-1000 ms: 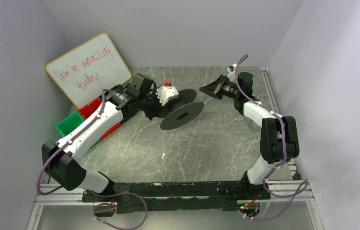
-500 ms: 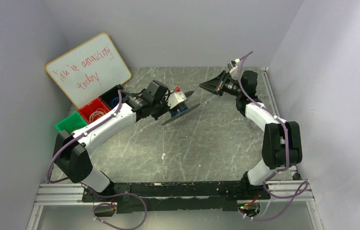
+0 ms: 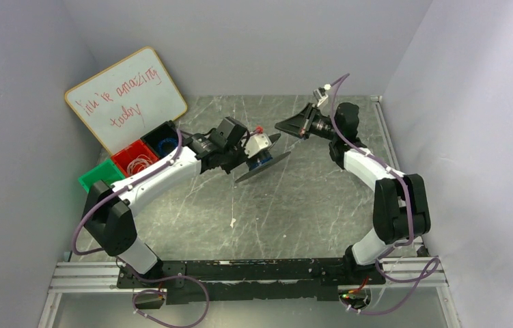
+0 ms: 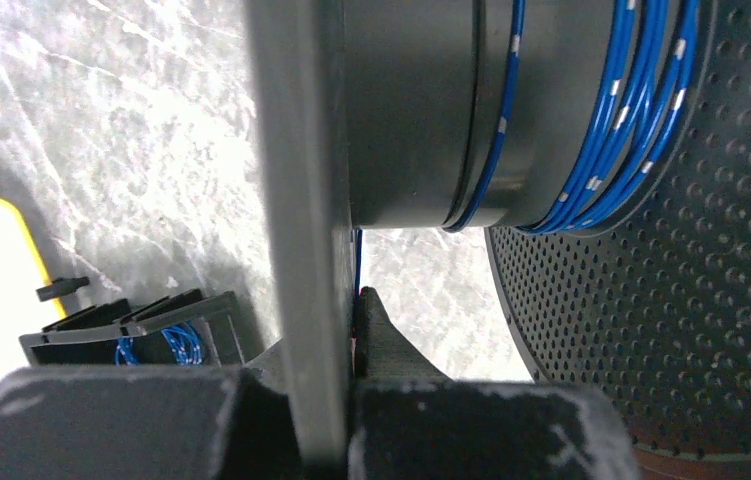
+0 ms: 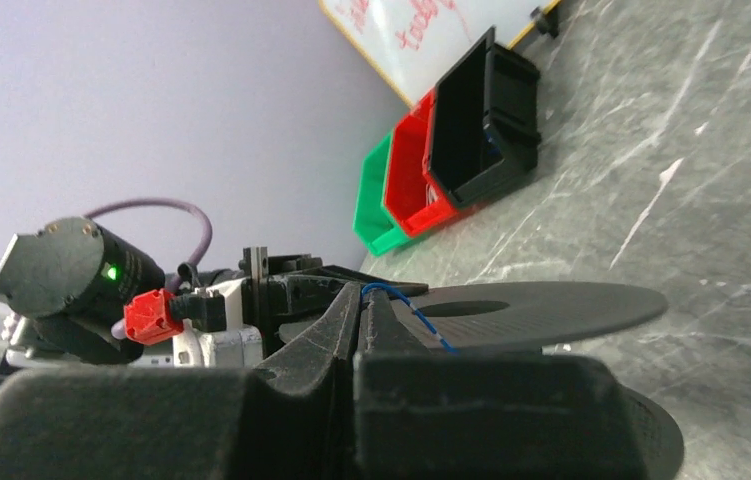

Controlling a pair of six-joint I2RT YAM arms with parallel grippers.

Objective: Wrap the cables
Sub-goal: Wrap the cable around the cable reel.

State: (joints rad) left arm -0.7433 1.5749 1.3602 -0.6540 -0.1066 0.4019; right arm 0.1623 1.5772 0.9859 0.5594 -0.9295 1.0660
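Observation:
A black spool (image 3: 277, 162) hangs tilted above the middle of the table, with my left gripper (image 3: 253, 152) shut on it. In the left wrist view the gripper (image 4: 356, 320) pinches the spool's near flange (image 4: 301, 200) edge-on. The cables, thin blue wire (image 4: 641, 110), are wound round the hub beside the perforated far flange (image 4: 741, 260). The wound wire (image 3: 261, 161) shows blue between the discs. My right gripper (image 3: 282, 127) sits just right of the spool. Its fingers (image 5: 361, 300) are shut on the wire's free end (image 5: 416, 311), which curves down to the spool.
A whiteboard (image 3: 127, 96) leans at the back left. In front of it stand a green bin (image 3: 100, 176), a red bin (image 3: 134, 156) with whitish coils and a black bin (image 3: 164, 140) holding a blue wire coil (image 4: 156, 345). A white scrap (image 3: 233, 222) lies on the table.
My left arm has lowered the spool slightly and turned it a little. My right gripper has shifted slightly left, towards the spool. Both grippers stayed shut.

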